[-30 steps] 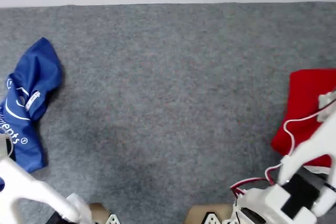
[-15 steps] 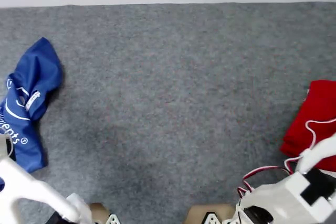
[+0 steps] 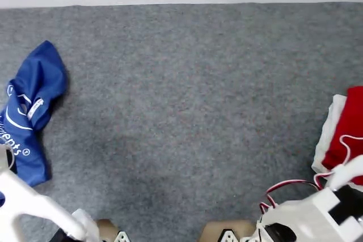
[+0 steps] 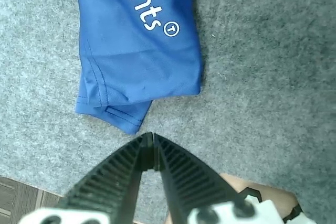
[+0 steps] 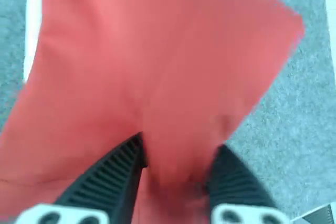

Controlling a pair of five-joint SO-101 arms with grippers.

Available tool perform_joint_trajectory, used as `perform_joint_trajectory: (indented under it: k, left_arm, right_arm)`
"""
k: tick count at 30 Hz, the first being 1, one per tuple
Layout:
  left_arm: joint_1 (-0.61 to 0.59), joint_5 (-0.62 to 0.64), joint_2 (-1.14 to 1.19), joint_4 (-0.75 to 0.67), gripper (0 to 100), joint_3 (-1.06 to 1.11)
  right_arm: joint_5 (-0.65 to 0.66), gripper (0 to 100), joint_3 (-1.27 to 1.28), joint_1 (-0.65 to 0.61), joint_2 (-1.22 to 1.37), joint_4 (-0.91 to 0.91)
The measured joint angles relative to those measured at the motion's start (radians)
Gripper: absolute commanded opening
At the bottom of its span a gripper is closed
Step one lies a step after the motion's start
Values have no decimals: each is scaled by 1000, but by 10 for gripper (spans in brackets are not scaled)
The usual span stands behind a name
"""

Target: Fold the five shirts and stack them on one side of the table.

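At right edge, right gripper [image 5: 178, 148] opens over red shirt [image 5: 157, 51]; left gripper [image 4: 152, 141] closed near blue shirt [image 4: 136, 40].

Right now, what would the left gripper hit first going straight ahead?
Probably the blue shirt, its hem just beyond the left gripper; depth is unclear, so maybe the grey mat first.

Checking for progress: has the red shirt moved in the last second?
Yes. In the high view the red shirt has slid right, away from the unmoved blue shirt.
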Motion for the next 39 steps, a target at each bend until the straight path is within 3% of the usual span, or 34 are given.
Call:
perform_joint_trajectory:
  k: [8,11,14,22,39]
  left_arm:
    - [0,0,0,-3,6,0]
    - [0,0,0,-3,6,0]
    - [0,0,0,-3,6,0]
    - [0,0,0,-3,6,0]
    - [0,0,0,-5,6,37]
  right_arm:
    - [-41,274,0,12,-55,0]
    - [-63,173,0,-6,-107,20]
    - [-69,6,0,-69,-118,106]
    - [-74,9,-2,-212,-97,290]
    - [-74,9,147,-221,129,393]
